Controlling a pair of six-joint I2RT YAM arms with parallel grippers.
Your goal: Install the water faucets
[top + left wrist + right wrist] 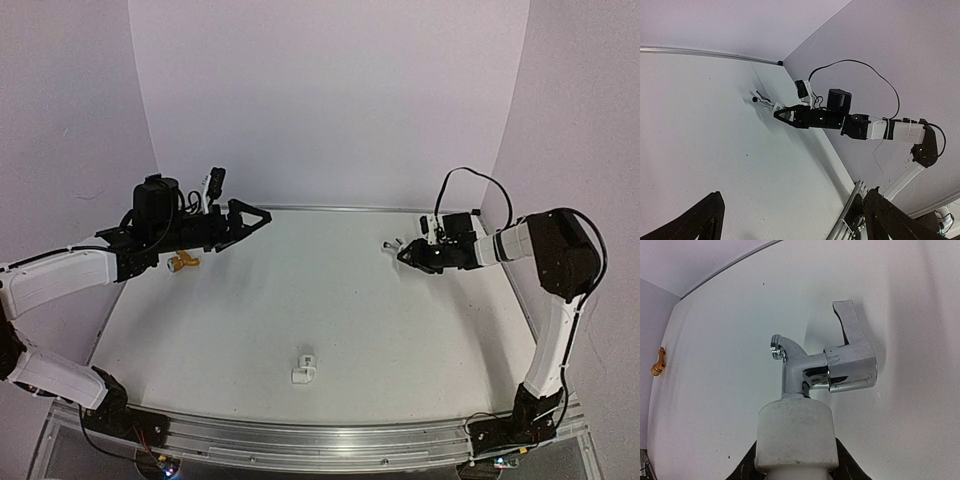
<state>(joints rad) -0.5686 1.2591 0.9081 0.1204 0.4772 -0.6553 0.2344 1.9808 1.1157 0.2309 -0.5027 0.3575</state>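
Nearest the arm bases, a loose fitting (304,368) lies alone on the counter (400,340). It is a short piece of matt white plastic, too small here to make out its form. The counter is a pale, faintly speckled sheet, and everything on it stands well apart.

Further back on the left, the brass tap (183,262) lies on its side. It is a small, warm gold casting with a winged handle, and nothing touches it. Just beyond it hangs the left tool (250,218), its black fingers spread wide and holding nothing.

Across on the right, the right tool (410,253) is clamped narrowly around the held fitting (795,437), a chalky white cylinder with a slightly scuffed skin. The silver tap (825,370) rises from its top. It is mirror-bright chrome with a curved spout, a barrel-shaped body and a flat lever handle, and it is raised off the counter.

By the look of it, the silver tap is seated in its fitting, or nearly so, so half the job looks done. The brass tap and the loose fitting have yet to be joined. The next move most likely falls to the open left tool. It would need a firm pinch on a small, hard, slippery piece lying flat, and then careful lining-up of the stem with the socket.

Behind everything curves a smooth lilac backdrop (330,100).
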